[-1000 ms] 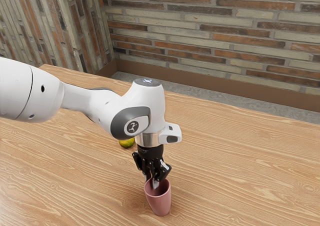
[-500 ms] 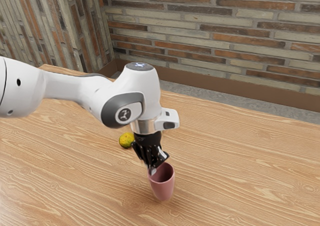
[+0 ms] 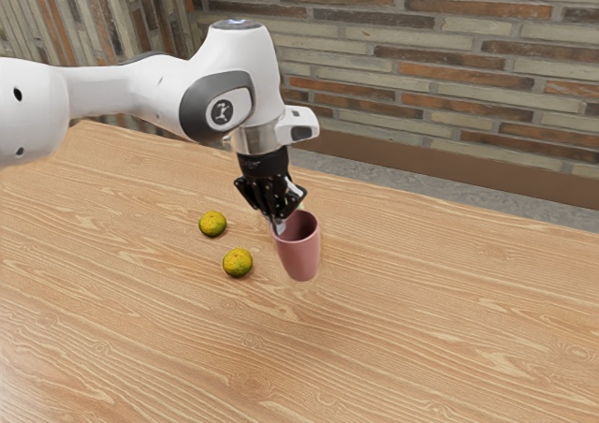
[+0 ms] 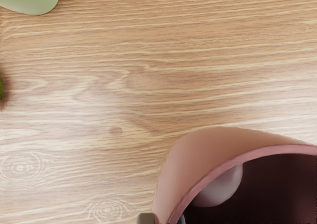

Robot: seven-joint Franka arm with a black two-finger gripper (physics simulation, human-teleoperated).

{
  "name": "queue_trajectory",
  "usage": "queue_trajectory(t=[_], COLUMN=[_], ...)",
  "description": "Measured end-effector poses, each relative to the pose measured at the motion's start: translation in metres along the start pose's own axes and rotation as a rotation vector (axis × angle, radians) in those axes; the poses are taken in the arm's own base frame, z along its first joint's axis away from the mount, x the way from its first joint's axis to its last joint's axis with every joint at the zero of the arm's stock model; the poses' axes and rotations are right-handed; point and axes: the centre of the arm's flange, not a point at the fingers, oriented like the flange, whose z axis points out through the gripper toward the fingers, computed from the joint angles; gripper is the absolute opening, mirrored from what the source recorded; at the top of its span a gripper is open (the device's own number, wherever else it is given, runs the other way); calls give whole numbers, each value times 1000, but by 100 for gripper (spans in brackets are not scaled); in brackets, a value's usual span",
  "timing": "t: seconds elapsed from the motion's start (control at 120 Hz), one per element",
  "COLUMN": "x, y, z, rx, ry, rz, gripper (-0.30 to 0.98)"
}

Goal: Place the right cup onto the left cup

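**Risk: one-sided rim hold**

Claw pinches pink cup by one wall, apparently aloft above surface. Off-centre weight could tilt it; lowered askew, it might catch and topple green cup, standing apart.

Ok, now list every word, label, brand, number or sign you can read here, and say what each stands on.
No words, brand names or numbers can be read.
Arm: one small pale emblem in a dark disc, too small to make out.
Pink cup: no lettering on the sides that show.
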Motion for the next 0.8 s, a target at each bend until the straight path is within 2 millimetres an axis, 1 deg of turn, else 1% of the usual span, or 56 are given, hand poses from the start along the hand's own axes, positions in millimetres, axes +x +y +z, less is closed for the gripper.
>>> queue_trajectory(t=[0.083, 0.158, 0.217, 0.375, 0.525, 0.567, 0.608, 0.7, 0.8], x=[9, 13, 16, 35, 60, 67, 73, 85, 95], y=[-2, -7, -14, -39, -59, -64, -67, -74, -89], z=[-11, -13, -12, -23, -24, -23, -18, -17, -26], rx=[8, 15, 18, 21, 20, 21, 27, 33, 34], ry=[7, 1, -7, 14, 30, 32, 26, 27, 46], rz=[4, 1, -8, -39, -61, -64, -64, -63, -73], gripper=[-10, -10, -10, -10, -10, -10, -10, -10, -10])
